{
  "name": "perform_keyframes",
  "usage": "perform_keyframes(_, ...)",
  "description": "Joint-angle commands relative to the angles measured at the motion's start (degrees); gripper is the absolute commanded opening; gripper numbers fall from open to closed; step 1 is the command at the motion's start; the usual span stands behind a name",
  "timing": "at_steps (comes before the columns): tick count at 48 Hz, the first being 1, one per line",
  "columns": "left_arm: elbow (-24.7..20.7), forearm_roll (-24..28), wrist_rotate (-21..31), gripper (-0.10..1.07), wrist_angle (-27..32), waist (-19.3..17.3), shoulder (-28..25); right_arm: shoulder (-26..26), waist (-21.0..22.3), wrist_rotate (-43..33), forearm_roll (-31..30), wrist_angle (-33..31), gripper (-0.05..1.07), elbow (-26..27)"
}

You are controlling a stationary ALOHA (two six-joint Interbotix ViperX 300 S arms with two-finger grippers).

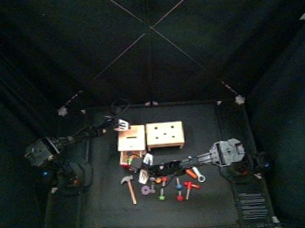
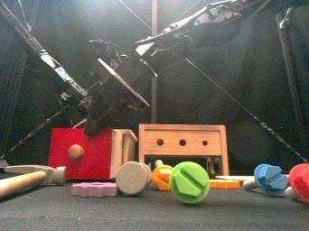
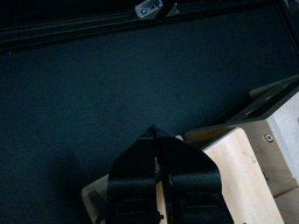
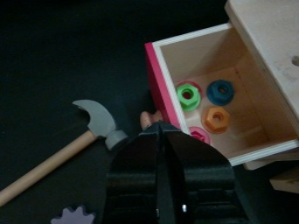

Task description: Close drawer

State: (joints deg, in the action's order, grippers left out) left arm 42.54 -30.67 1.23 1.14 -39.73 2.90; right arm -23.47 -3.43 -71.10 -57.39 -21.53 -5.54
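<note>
The drawer [image 4: 251,118] stands pulled out of its pale wooden housing [image 4: 268,26]. It has a red front, and green, blue, orange and pink toy nuts lie inside. From the front, its red face [image 2: 90,135] carries a round wooden knob. My right gripper [image 4: 163,129] is shut, its tips right at the outside of the red front; whether they touch it is unclear. From above, the right gripper [image 1: 157,171] sits just in front of the drawer [image 1: 130,148]. My left gripper [image 3: 156,133] is shut, holds nothing, and hovers above the housing's back edge [image 1: 116,125].
A wider tan box [image 2: 183,144] with dark dots stands right of the drawer. A toy hammer [image 4: 93,118] lies beside the drawer's front. Large toy bolts, green [image 2: 190,180], blue [image 2: 268,176] and orange [image 2: 163,176], and a pink gear [image 2: 94,189] lie along the table's front.
</note>
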Motion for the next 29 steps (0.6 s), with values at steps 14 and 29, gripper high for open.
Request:
perform_keyframes(14, -0.53, 1.05, 0.09, 0.28, 0.09, 0.26, 0.44, 1.32, 1.85, 0.00, 0.53, -0.79, 0.26, 1.41)
perform_keyframes(29, -0.18, 1.14, 0.00, 0.28, 0.44, 0.26, 0.70, 1.32, 2.99, 0.09, 1.14, -1.67, 0.26, 2.02)
